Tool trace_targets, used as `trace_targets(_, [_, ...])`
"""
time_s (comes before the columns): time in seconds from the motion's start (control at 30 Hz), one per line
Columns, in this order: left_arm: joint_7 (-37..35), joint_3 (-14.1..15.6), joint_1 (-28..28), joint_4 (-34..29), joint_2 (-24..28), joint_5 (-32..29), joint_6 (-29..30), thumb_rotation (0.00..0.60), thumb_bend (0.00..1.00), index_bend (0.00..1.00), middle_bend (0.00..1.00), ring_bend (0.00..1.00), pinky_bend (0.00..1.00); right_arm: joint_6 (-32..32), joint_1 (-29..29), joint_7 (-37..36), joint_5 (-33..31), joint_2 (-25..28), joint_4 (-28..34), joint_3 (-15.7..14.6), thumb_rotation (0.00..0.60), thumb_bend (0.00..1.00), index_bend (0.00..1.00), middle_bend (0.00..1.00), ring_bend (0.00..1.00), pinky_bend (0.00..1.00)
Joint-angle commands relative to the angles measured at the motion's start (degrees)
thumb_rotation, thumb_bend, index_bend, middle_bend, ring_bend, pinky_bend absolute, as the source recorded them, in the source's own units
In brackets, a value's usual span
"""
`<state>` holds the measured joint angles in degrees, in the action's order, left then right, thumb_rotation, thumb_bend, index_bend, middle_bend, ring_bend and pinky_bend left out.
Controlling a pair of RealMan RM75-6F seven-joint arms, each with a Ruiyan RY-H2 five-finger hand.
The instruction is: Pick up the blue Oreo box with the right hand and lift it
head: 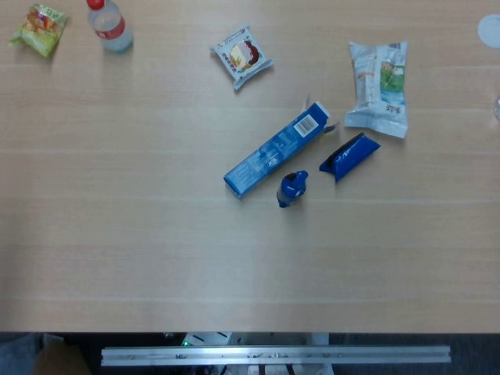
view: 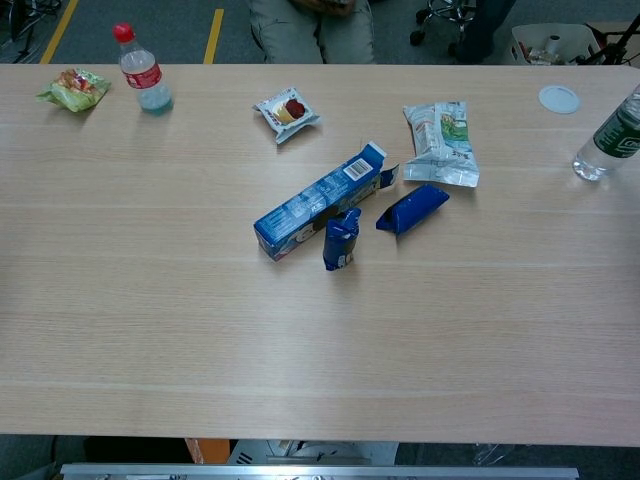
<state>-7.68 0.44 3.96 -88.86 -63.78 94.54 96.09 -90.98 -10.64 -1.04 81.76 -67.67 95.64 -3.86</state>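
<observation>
The blue Oreo box (head: 275, 150) lies flat on the wooden table (head: 141, 258) near its middle, long axis slanting from lower left to upper right, its far end flap open. The chest view shows the same box (view: 320, 201) untouched. Neither hand appears in the head view or the chest view.
Close to the box lie a small blue packet (head: 291, 189) and a dark blue wrapper (head: 349, 155). A white-green bag (head: 379, 87) and a snack pack (head: 242, 56) lie further back. A red-capped bottle (head: 109, 25) and green packet (head: 39, 30) sit far left; another bottle (view: 608, 138) stands far right.
</observation>
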Motion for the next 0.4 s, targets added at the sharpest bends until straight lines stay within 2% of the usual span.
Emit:
trace_targets(0.03, [0.93, 0.20, 0.12, -0.48, -0.20, 0.32, 0.26, 0.600, 0.26, 0.13, 0.13, 0.10, 0.07, -1.42, 1.86, -1.01, 1.34, 0.12, -0.92, -0.49, 0.600, 0.10, 0.34, 0.37, 0.28, 0.33])
trace_targets(0.4, [1.64, 0.42, -0.51, -1.39, 0.07, -0.07, -0.93, 0.600, 0.26, 0.13, 0.13, 0.10, 0.07, -0.68, 4.54, -3.13, 2.16, 0.10, -2.20, 0.85, 0.600, 0.10, 0.35, 0.37, 0.28, 0.33])
